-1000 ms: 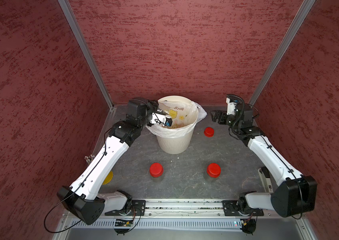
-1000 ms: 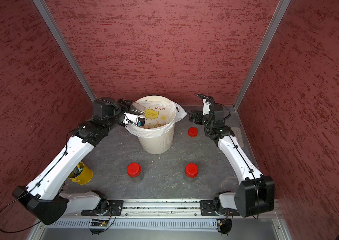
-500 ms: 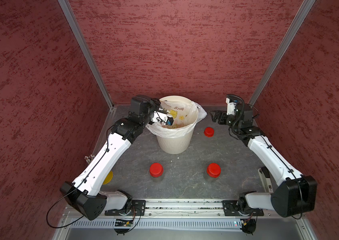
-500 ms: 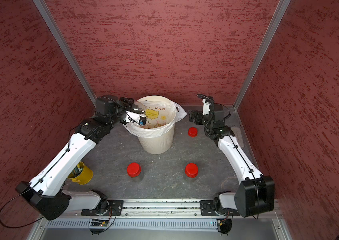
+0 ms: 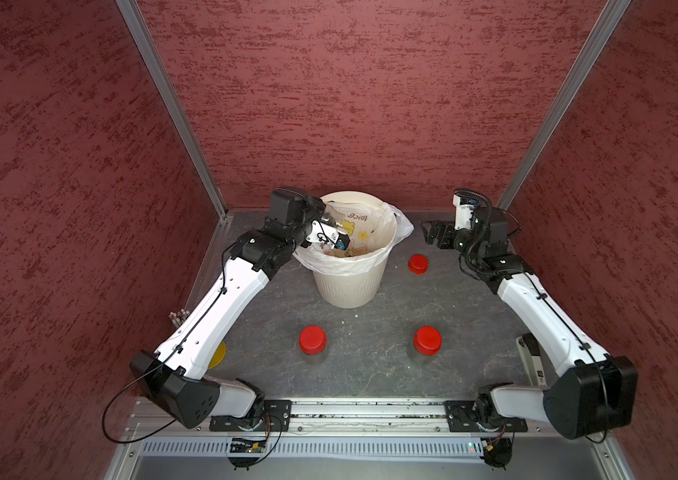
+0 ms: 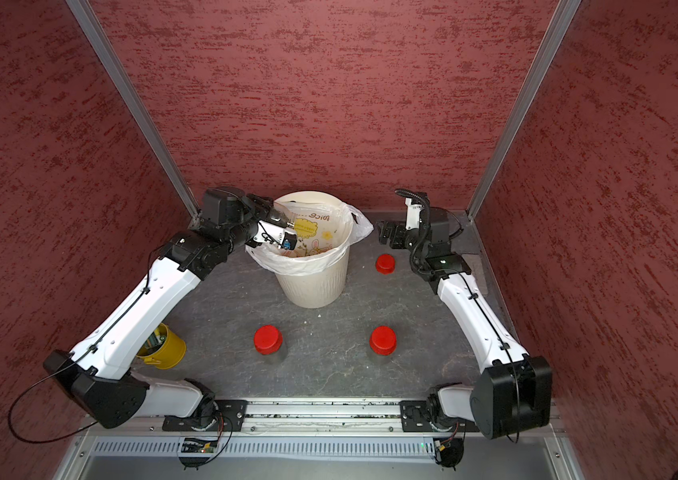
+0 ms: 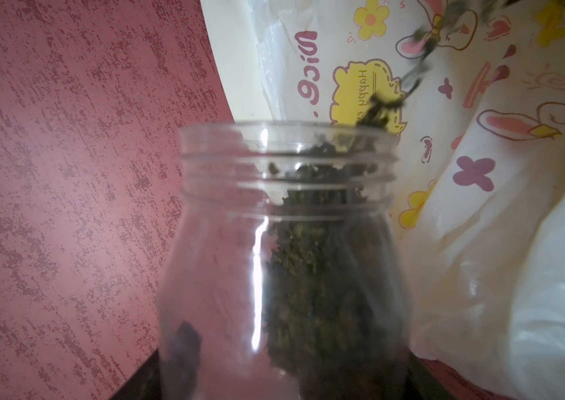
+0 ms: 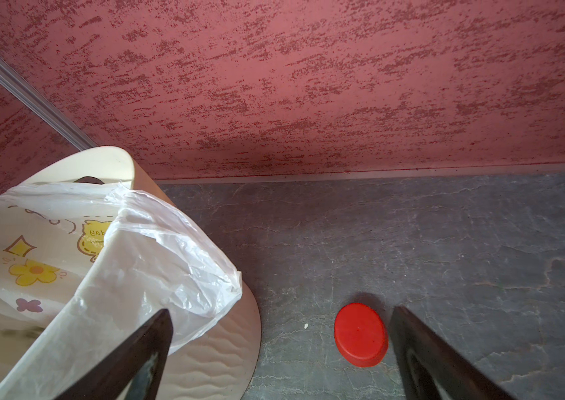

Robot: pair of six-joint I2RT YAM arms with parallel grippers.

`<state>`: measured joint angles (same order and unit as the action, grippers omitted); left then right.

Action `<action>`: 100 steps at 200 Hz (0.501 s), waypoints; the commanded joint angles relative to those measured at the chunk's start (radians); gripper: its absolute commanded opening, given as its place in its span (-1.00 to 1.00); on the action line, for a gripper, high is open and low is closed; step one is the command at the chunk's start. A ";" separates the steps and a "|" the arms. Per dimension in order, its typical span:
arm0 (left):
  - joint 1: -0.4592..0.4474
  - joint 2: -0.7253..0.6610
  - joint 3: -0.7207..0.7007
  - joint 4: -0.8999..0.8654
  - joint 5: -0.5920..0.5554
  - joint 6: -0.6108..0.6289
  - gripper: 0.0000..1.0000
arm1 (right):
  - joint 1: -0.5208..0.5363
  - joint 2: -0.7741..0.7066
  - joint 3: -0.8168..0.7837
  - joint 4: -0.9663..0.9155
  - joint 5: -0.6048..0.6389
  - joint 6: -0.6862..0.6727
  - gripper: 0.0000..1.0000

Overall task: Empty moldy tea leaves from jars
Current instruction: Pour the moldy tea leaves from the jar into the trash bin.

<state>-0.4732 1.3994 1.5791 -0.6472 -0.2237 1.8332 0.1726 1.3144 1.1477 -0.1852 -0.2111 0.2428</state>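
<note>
Clear lidless jar (image 7: pixel 281 242) tight in left tool (image 5: pixel 327 223), mouth over bin (image 5: pixel 345 282); right tool (image 8: pixel 281 311) wide, empty, beside loose lid (image 8: pixel 360 334).

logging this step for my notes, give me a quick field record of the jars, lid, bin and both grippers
left gripper: shut on open jar, tipped over bin
open jar: lidless, tea leaves falling from its mouth
right gripper: open, empty, near loose lid
loose lid: red, flat on table beside bin
left capped jar: upright, in front of bin
right capped jar: upright, in front of bin
bin: cream, lined with printed bag
</note>
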 commanded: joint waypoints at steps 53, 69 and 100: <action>-0.021 0.033 0.033 -0.043 -0.070 0.003 0.31 | -0.008 -0.022 -0.003 0.012 -0.047 -0.006 0.98; -0.021 0.042 0.054 -0.046 -0.072 0.006 0.31 | -0.008 -0.021 0.006 0.008 -0.050 -0.007 0.98; -0.023 0.070 0.128 -0.060 -0.079 0.015 0.32 | -0.008 -0.022 0.016 0.007 -0.057 -0.001 0.98</action>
<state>-0.4892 1.4563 1.6436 -0.7055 -0.2722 1.8221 0.1726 1.3064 1.1465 -0.1841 -0.2451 0.2428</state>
